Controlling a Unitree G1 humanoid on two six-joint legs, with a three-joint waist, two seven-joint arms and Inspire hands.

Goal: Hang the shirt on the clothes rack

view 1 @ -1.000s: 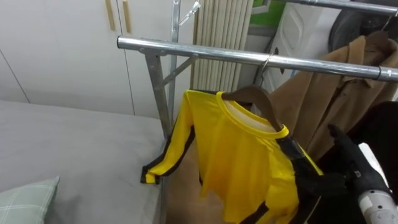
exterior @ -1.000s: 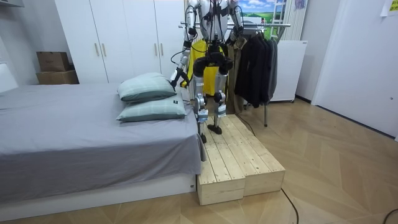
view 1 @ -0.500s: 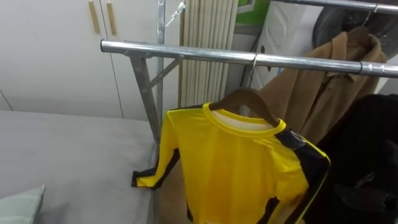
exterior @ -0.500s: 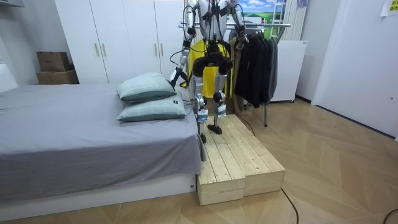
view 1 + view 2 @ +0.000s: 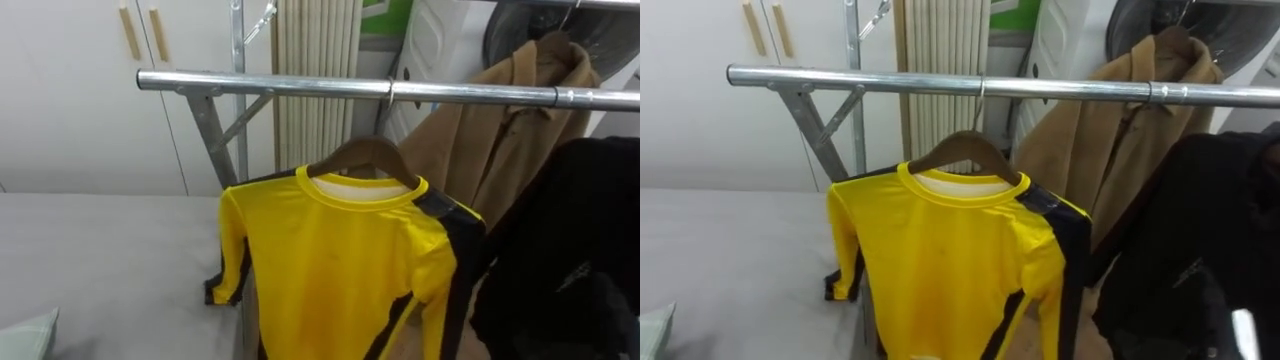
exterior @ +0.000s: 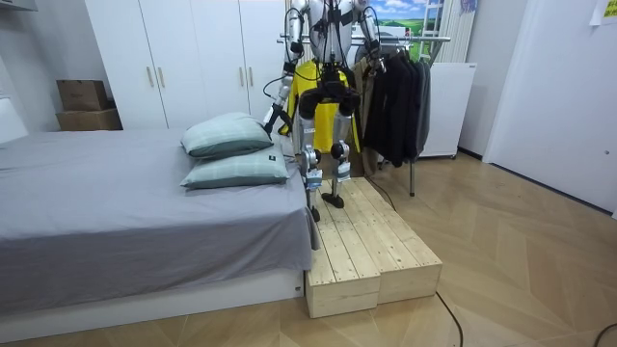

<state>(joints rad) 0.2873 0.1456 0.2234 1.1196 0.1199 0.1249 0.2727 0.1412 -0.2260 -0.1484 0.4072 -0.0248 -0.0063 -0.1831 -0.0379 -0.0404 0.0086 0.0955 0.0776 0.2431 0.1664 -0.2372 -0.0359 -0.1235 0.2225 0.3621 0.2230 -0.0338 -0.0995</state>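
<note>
Yellow shirt (image 5: 340, 270) was on a wooden hanger (image 5: 362, 155), hook over the metal rail (image 5: 300, 85). It hung free, front facing the head camera, one sleeve dangling at the bed (image 5: 100, 260) side. A tan coat (image 5: 500, 130) hung on the same rack just to the robot's right, and a black garment (image 5: 570, 240) hung to the right of the shirt's shoulder.

Robot stood on the wooden platform (image 6: 362, 241) at the foot of the bed, facing the rack, with the pillows (image 6: 227, 135) to its left.

Left hand (image 6: 275, 116) was down at its side, well clear of the shirt. It was too small in the room view to tell the fingers' state. Right hand (image 5: 1228, 300) was low at the right edge, dark against the black garment, so the fingers couldn't be read there either. Neither hand was visibly holding the shirt or hanger.
</note>
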